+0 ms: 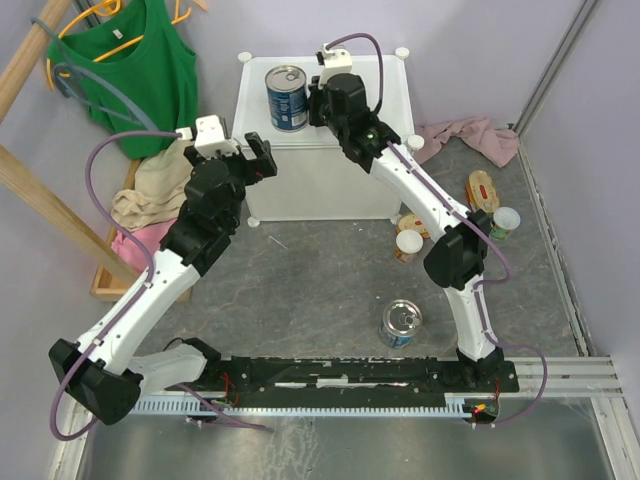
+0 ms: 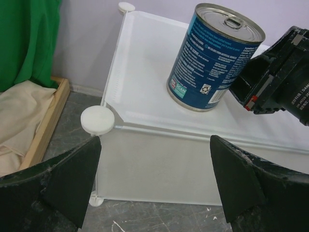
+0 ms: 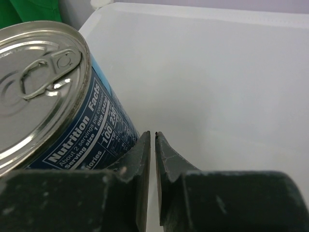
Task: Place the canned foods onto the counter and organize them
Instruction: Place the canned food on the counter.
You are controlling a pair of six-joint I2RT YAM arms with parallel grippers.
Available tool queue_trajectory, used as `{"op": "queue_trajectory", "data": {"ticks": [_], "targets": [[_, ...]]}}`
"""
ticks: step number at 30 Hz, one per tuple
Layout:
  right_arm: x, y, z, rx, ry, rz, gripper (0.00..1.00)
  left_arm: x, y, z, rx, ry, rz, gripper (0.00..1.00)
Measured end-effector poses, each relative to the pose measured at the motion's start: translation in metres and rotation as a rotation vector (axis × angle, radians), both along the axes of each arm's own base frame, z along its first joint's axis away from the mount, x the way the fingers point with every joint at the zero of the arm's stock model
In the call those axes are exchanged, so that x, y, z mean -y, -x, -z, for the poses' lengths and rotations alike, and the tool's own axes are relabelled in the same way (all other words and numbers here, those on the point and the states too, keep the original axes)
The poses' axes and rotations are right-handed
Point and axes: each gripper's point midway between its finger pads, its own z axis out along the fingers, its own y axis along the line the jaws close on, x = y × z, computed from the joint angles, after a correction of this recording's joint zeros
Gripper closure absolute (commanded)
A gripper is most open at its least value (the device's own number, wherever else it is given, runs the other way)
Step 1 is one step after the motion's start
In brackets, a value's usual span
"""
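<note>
Lilac walls close in a mottled grey table [image 1: 300,280], with the white counter [image 1: 320,185] at upper centre of the overhead view, carrying one tall blue-labelled can [image 1: 287,97] upright near its upper-left corner. The right gripper [image 1: 322,100] sits just right of that can; only the right wrist view shows its fingers pinched almost together on nothing, the can's side close against the left one, contact impossible to tell. The left gripper [image 1: 258,155] hangs before the counter's left front corner; its own wrist view shows the jaws spread wide and empty below a round corner knob [image 2: 98,120]. Only the overhead view takes in the rest, all on the table: a second tall can [image 1: 401,324] at lower centre right, a small white-topped can [image 1: 408,245] beside a partly hidden oval tin [image 1: 413,225], and further right a second small can [image 1: 505,222] below a second oval tin [image 1: 483,190]. At left, a wooden tray [image 1: 105,285] holds beige cloth [image 1: 150,190] and pink cloth [image 1: 135,242]
</note>
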Motion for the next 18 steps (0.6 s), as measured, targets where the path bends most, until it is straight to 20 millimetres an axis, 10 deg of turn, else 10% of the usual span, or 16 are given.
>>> {"op": "queue_trajectory", "data": {"ticks": [18], "targets": [[-0.035, 0.0, 0.001, 0.012, -0.041, -0.044, 0.84, 0.001, -0.022, 0.0, -0.009, 0.025, 0.091, 0.0]]}}
